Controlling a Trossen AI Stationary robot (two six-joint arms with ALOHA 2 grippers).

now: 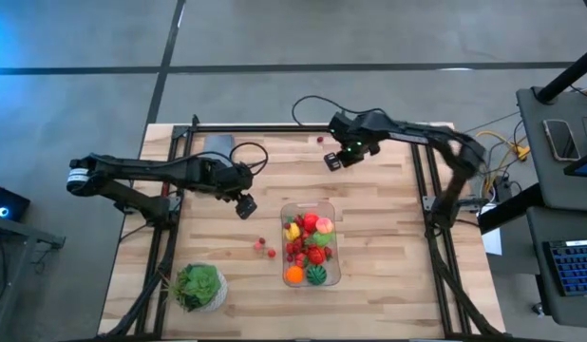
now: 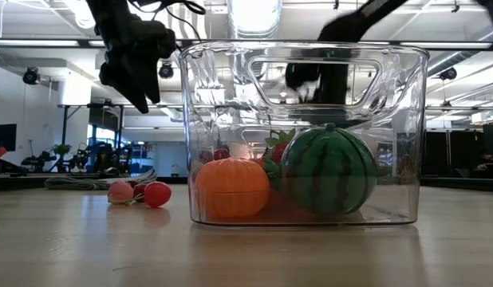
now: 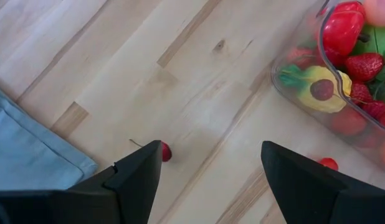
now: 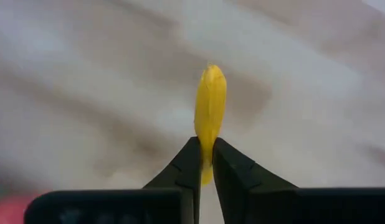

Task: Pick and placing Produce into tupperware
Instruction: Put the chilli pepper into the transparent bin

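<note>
1. Right wrist view: a slim yellow produce piece (image 4: 210,109) stands upright, clamped in the right pincer (image 4: 205,152), beyond the tupperware (image 1: 310,207).
2. Left pincer (image 1: 246,208), fingers apart, hovers beside the tupperware.

— Where does the left arm sit?
— It reaches in from the left edge of the high view toward the centre, its dark two-finger left gripper (image 1: 245,207) pointing down, just left of the middle of the frame.
— And its fingers?
— Spread apart, holding nothing; in its wrist view the two dark fingers (image 3: 135,180) stand wide at the bottom.
— The right arm?
— It bends in from the right edge, with the dark two-finger right gripper (image 1: 333,161) in the upper middle.
— Its state?
— Pinched tight on a small yellow elongated piece (image 4: 210,112).
</note>
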